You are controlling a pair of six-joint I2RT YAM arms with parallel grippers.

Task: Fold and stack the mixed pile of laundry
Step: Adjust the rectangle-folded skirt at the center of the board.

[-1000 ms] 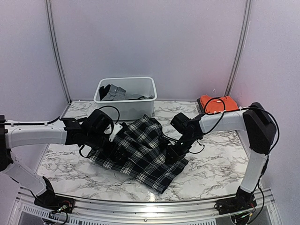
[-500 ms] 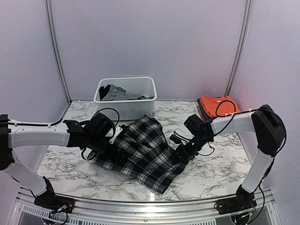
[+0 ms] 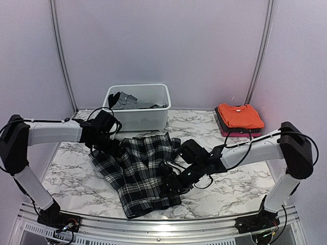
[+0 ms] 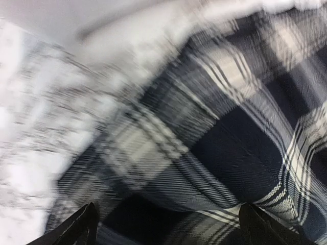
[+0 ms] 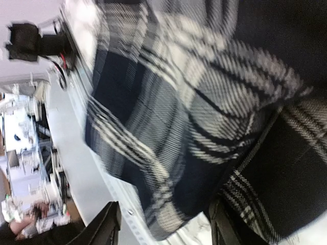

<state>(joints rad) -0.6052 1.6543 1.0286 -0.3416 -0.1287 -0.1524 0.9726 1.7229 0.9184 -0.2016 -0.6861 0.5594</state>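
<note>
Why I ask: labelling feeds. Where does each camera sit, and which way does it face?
Top external: above, behind the bases, facing forward over the table; left arm, right arm show.
Left wrist: on its arm, close over the plaid skirt; left fingers show.
Right wrist: likewise, over the skirt's edge; right fingers show.
Shared: all see the skirt.

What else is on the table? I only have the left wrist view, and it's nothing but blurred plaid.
Observer: Behind the plaid skirt, at the back of the table, stands a white tub with a dark grey cloth inside.
Operator: Anything folded yet?
Observer: Yes, an orange T-shirt lies folded on top of a small stack at the far right.
Operator: Where's the other arm?
Observer: The right hand is down at the skirt's near right edge.
</note>
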